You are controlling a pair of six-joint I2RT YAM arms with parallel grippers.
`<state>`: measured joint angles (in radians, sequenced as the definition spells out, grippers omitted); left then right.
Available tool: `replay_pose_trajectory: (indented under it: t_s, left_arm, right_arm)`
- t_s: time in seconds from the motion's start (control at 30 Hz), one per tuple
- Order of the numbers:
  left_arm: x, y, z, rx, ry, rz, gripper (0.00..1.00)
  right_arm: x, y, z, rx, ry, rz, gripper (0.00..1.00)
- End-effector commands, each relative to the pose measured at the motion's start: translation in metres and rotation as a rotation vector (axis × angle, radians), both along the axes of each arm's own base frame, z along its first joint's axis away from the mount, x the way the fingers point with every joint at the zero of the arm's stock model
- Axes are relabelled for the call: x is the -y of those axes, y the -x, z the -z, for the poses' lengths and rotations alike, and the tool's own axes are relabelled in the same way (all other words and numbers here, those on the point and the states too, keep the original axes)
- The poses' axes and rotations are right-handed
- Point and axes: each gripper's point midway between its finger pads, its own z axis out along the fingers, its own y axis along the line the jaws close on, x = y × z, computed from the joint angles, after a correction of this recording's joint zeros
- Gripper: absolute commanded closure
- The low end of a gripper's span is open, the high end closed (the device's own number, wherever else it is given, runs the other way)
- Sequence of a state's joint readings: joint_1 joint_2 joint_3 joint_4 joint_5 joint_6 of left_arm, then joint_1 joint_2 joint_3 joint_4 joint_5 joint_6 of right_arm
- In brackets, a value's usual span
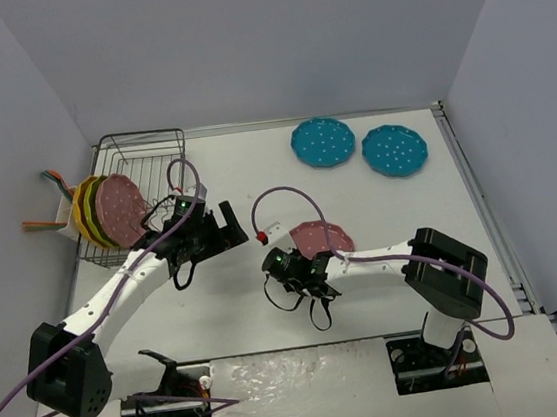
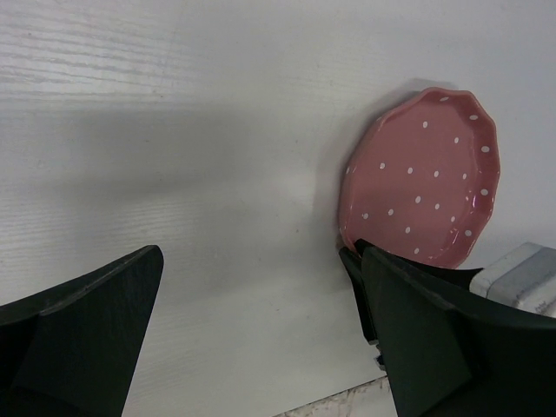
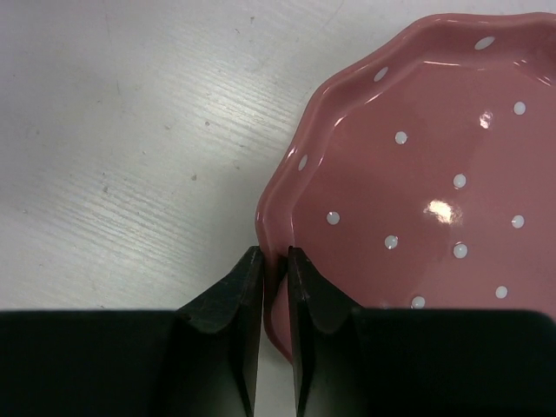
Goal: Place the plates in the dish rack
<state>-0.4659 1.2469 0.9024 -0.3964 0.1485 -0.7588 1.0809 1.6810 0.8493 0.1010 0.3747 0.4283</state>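
White tabletop point(image 1: 256, 186) fills the grey-walled booth. Nearest me, the right gripper point(image 3: 274, 261) pinches the rim of a pink plate point(image 3: 417, 191) lying flat mid-table. I take that edge hold as meant for tipping it upright. The left gripper point(image 1: 222, 225) hangs wide open and empty near the dish rack point(image 1: 145, 141), where three plates point(image 1: 108, 210) stand on edge between dividers. Farthest back, two teal plates point(image 1: 322, 141) lie flat, unloaded.

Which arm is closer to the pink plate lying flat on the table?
Right. The right gripper pinches the pink plate at its rim; the left gripper hangs open apart from it, toward the dish rack.
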Motion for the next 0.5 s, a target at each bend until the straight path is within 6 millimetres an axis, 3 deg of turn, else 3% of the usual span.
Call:
replay_pose_trajectory:
  t_s: [0.0,0.07,0.2,0.3,0.47]
  left_arm:
    - [0.027,-0.016,-0.016,0.036,0.098,0.015,0.03]
    - [0.037,-0.017,-0.014,0.013,0.126,0.023,0.03]
    - [0.059,-0.021,-0.011,-0.033,0.175,0.046,0.03]
    - [0.082,-0.025,-0.012,-0.059,0.262,0.065,0.03]
    - [0.111,-0.026,-0.02,-0.081,0.346,0.116,0.03]
  right_arm:
    - [0.011,-0.002,-0.02,0.037,-0.002,0.019,1.0]
    - [0.005,-0.005,-0.047,0.079,-0.073,0.005,1.0]
    - [0.0,-0.009,-0.081,0.145,-0.168,-0.008,1.0]
    - [-0.002,-0.011,-0.094,0.174,-0.202,-0.017,1.0]
    - [-0.004,-0.014,-0.098,0.197,-0.226,-0.02,1.0]
